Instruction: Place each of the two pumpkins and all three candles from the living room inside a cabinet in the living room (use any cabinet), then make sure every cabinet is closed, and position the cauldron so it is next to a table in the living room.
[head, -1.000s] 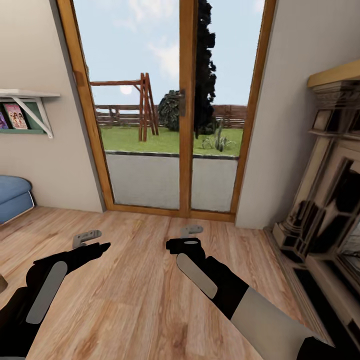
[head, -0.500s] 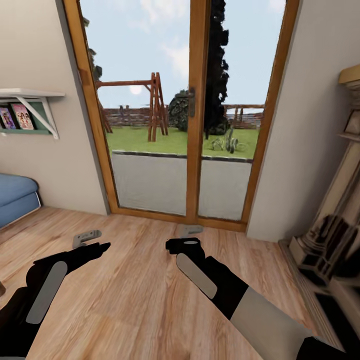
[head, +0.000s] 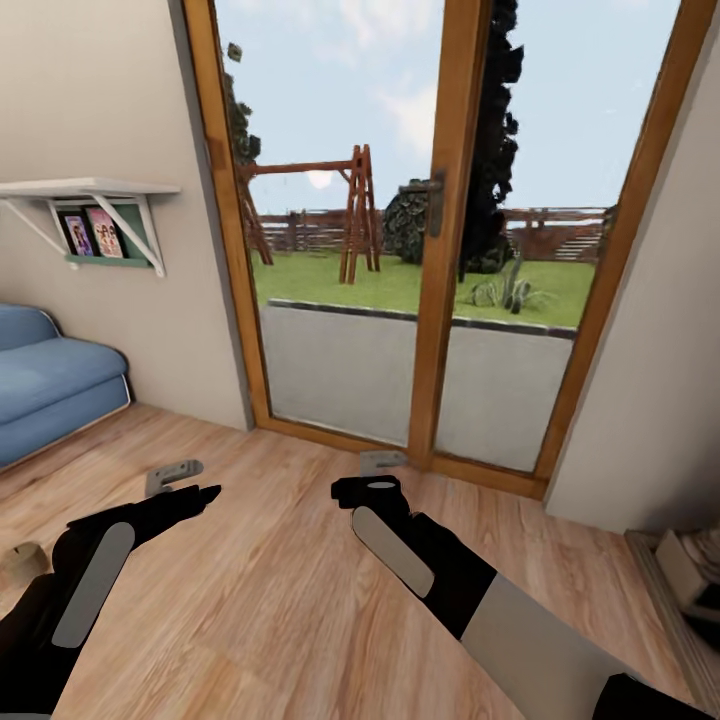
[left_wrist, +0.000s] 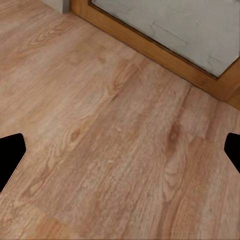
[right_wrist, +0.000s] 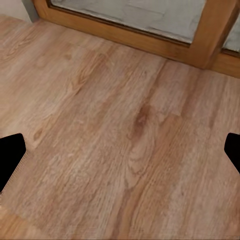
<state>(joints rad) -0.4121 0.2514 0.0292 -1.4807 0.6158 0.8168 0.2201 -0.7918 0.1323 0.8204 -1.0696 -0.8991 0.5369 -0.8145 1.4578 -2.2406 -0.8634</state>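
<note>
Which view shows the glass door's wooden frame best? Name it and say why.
The head view: the door frame stands there nearly full height, with its handle and the garden behind the glass. The left wrist view catches a stretch of its bottom rail; the right wrist view, the bottom rail and the base of a post.

head camera facing glass door (head: 440, 250), wrists floorward

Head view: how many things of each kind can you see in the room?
Sofa: 1
Wall shelf: 1
Books on the shelf: 2
Glass doors: 1 pair
Left gripper: 1
Right gripper: 1
Total: 7
</note>
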